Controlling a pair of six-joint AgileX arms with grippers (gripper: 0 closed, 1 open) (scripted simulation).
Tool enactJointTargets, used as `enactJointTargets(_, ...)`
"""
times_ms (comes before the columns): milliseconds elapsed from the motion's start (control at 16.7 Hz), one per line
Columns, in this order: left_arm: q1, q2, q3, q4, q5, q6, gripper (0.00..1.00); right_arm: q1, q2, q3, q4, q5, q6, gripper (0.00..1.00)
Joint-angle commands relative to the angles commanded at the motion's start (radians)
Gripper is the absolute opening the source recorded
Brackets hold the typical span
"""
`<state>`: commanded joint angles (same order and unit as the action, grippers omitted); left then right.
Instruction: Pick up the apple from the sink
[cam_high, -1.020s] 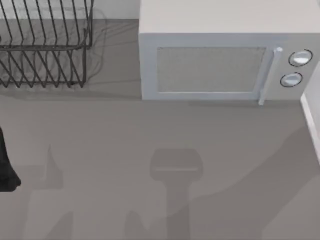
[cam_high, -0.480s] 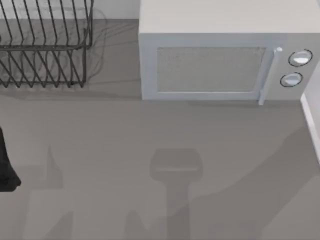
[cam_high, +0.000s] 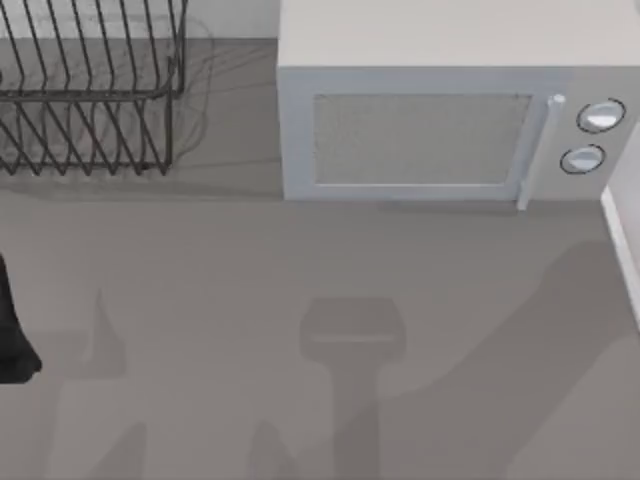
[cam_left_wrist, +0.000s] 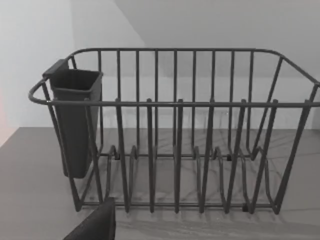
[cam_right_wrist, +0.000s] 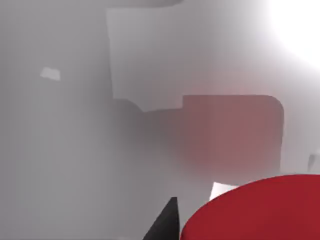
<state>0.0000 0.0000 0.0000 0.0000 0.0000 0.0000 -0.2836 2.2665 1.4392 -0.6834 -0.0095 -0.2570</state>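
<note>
Grey countertop (cam_high: 300, 260) spread below the overhead camera, carrying a boxy white microwave (cam_high: 440, 110) at the back and a dark wire dish rack (cam_high: 90, 90) at the back left. At the left edge sat my left arm (cam_high: 12, 340), its grip impossible to judge. That arm's wrist camera faced the rack and its dark cutlery cup (cam_left_wrist: 75, 120). Close under the right wrist camera sat the bright-red rounded apple (cam_right_wrist: 255, 210) against pale walls, showing no long axis, a black fingertip (cam_right_wrist: 165, 222) beside it; whether clenched, I could not tell. Since a second ago, shadows at the right had shifted.
</note>
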Motion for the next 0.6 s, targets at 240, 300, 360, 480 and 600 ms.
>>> enactJointTargets(240,0.000,0.000,0.000,0.000,0.000,0.000,1.00,-0.003,-0.061,0.182,-0.266,-0.001,-0.004,0.00)
enactJointTargets(300,0.000,0.000,0.000,0.000,0.000,0.000,1.00,-0.003,-0.081,0.232,-0.344,-0.001,-0.004,0.00)
enactJointTargets(360,0.000,0.000,0.000,0.000,0.000,0.000,1.00,-0.004,-0.102,0.281,-0.423,-0.001,-0.005,0.00)
enactJointTargets(480,0.000,0.000,0.000,0.000,0.000,0.000,1.00,-0.004,-0.146,0.374,-0.570,-0.002,-0.006,0.00)
enactJointTargets(600,0.000,0.000,0.000,0.000,0.000,0.000,1.00,-0.004,-0.188,0.453,-0.683,-0.002,-0.006,0.00)
